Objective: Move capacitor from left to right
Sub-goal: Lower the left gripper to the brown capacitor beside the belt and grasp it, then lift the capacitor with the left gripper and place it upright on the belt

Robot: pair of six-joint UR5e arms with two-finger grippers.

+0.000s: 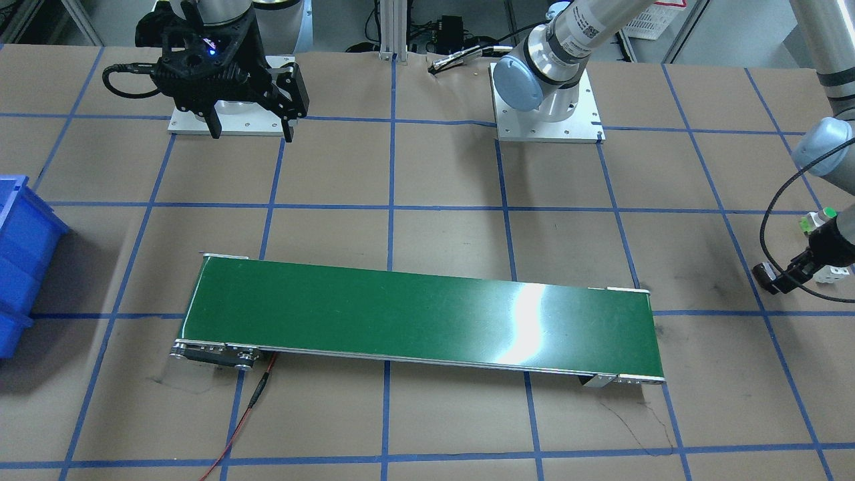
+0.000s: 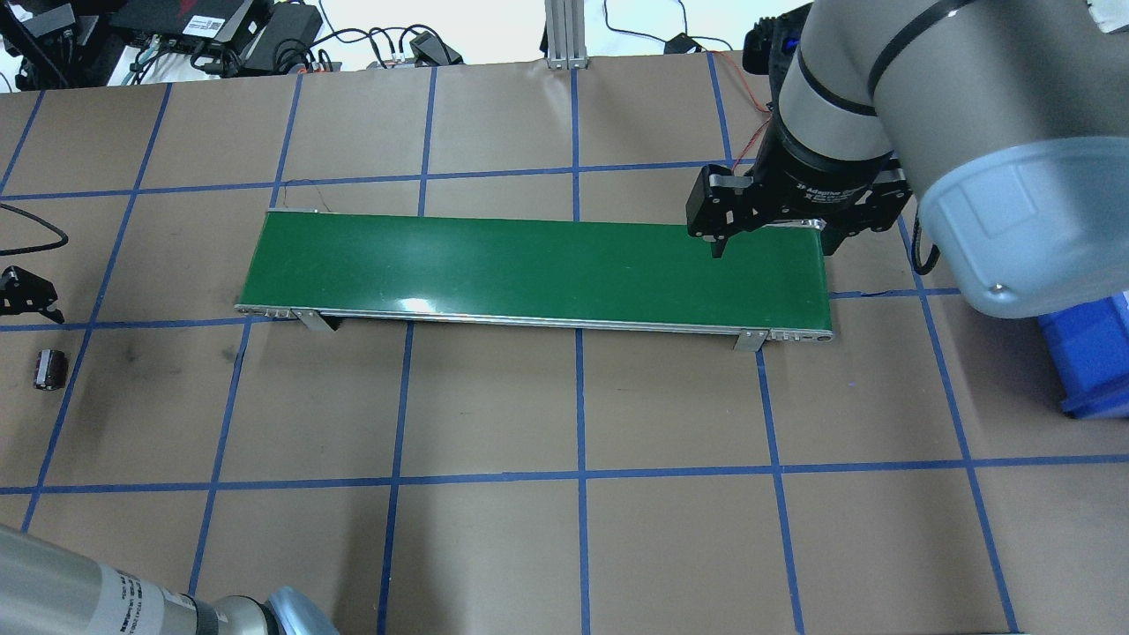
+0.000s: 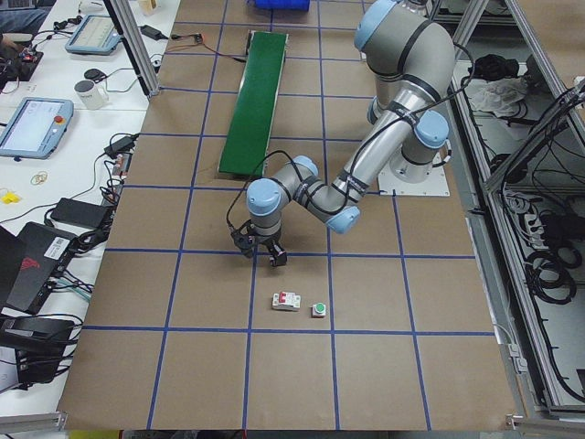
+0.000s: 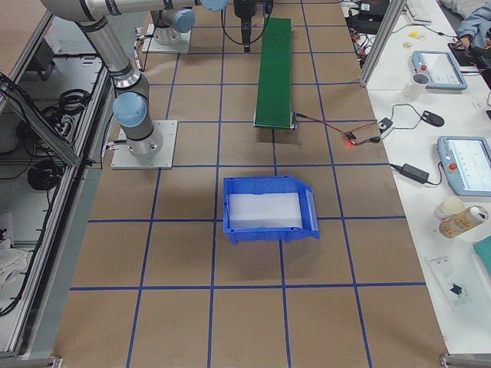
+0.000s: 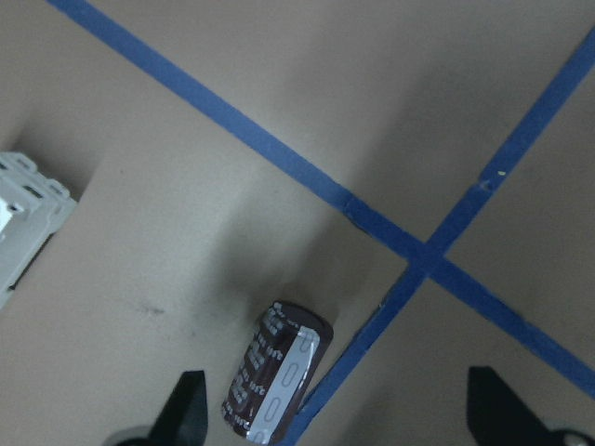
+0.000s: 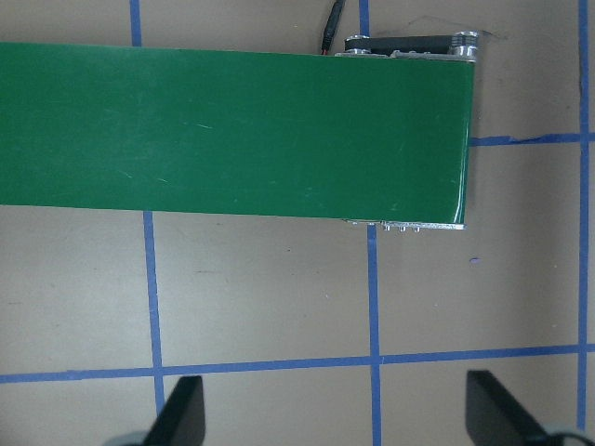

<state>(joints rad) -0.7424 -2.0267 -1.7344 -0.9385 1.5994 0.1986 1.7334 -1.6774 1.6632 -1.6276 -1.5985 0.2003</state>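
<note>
Our left claw hangs with its fingers spread wide and pointing straight down. The capacitor lies on its side beneath it, nearer one finger, well off the belt's left end. We judge the wide spread is meant to straddle the body before closing; nothing is gripped yet. The left arm reaches out low, wrist bent downward. Our right claw is likewise spread and empty, pointing down by the belt's right end, probably placed there to receive what the belt carries over. The bin sits past that end.
</note>
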